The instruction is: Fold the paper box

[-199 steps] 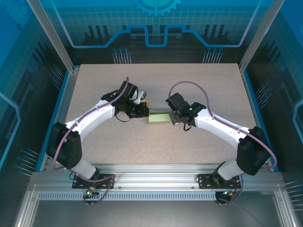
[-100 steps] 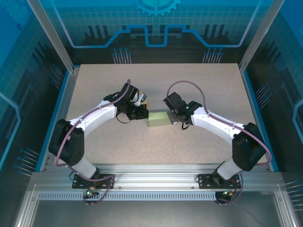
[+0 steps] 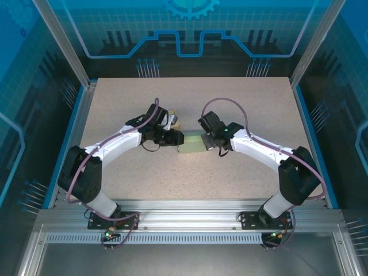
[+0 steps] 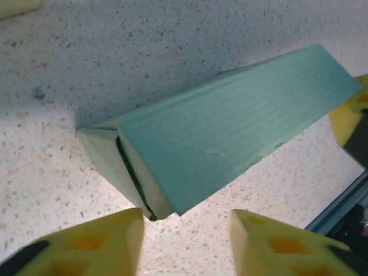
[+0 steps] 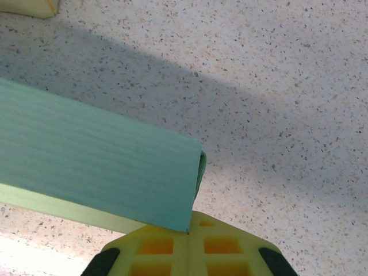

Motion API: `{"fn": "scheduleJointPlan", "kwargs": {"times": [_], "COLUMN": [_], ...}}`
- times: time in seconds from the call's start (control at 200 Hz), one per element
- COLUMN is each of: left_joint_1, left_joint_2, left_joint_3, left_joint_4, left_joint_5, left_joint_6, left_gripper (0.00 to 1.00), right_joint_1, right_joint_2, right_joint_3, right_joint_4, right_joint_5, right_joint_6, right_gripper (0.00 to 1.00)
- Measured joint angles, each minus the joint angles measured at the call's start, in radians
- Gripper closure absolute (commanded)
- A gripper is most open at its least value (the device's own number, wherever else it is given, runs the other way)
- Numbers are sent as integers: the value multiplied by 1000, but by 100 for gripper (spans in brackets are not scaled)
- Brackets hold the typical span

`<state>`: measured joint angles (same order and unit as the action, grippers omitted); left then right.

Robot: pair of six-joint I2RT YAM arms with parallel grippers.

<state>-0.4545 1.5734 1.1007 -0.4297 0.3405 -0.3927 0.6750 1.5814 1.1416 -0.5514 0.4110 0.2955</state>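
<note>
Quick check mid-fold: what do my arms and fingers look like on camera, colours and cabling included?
Both the left arm and right arm have white links and black joints. A purple cable loops above each wrist, and a small green light glows on the right one. The fingers are yellow and wedge-shaped, with square recesses and black patches.

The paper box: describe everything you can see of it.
The paper box is pale green, faintly ribbed card, folded into a long sleeve lying on the speckled table. One end shows folded-in flaps with a dark gap, just ahead of the left gripper, whose fingers are parted. The other end's corner meets the closed tips of the right gripper.
</note>
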Motion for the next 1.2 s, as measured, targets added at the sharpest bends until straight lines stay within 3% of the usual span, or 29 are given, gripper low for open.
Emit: {"fn": "scheduleJointPlan", "kwargs": {"times": [0.115,0.355,0.52,0.855,1.201], "left_joint_1": [0,0,-3,-33,-60], "left_joint_2": [-71,-201,-152,-17,0], "left_joint_3": [-10,-11,-34,-93,-185], "left_joint_4": [-10,13,111,211,393], "left_joint_5": [-26,-153,-200,-238,-267], "left_joint_6": [11,3,-22,-78,-134], "left_gripper": [24,23,25,46,53], "right_joint_1": [0,0,0,0,-5], "right_joint_2": [3,10,10,10,-10], "right_joint_3": [0,0,0,0,0], "right_joint_4": [9,23,26,26,-23], "right_joint_5": [-1,-3,-3,-3,-1], "right_joint_6": [0,0,0,0,33], "right_gripper": [100,100,100,100,56]}}
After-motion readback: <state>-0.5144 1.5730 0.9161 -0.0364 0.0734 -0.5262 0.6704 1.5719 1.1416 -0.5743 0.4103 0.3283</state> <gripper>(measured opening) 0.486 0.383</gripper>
